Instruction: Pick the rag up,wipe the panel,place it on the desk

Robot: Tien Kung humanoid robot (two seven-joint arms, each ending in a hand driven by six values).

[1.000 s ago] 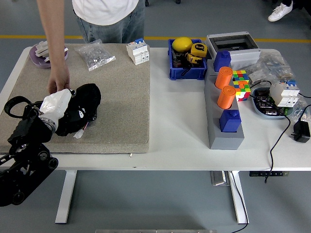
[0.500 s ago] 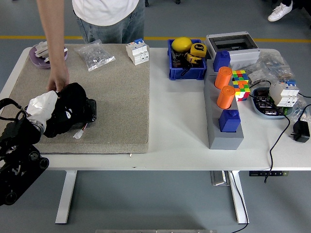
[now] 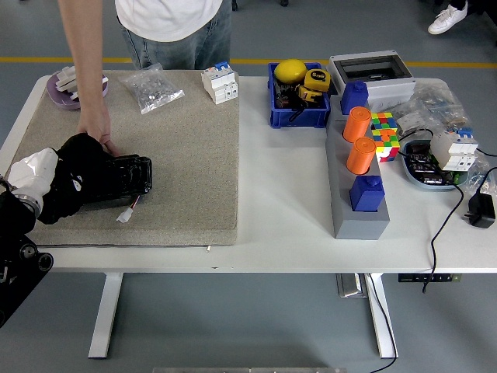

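One white table [image 3: 279, 225] carries a beige mat [image 3: 186, 155], and a person [image 3: 171, 23] stands beyond it. Just right of the robot's left hand [image 3: 31, 177], a black panel [image 3: 120, 177] lies on the mat. That hand's white fingers are clamped on a black rag [image 3: 74, 175], which overlaps the panel's near end. Just beyond the rag, the person's hand [image 3: 97, 132] touches the panel.

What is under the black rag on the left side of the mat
The black rag covers the left end of a black panel lying on the beige mat. The panel's right part shows; its covered end cannot be seen. The person's hand rests beside it.
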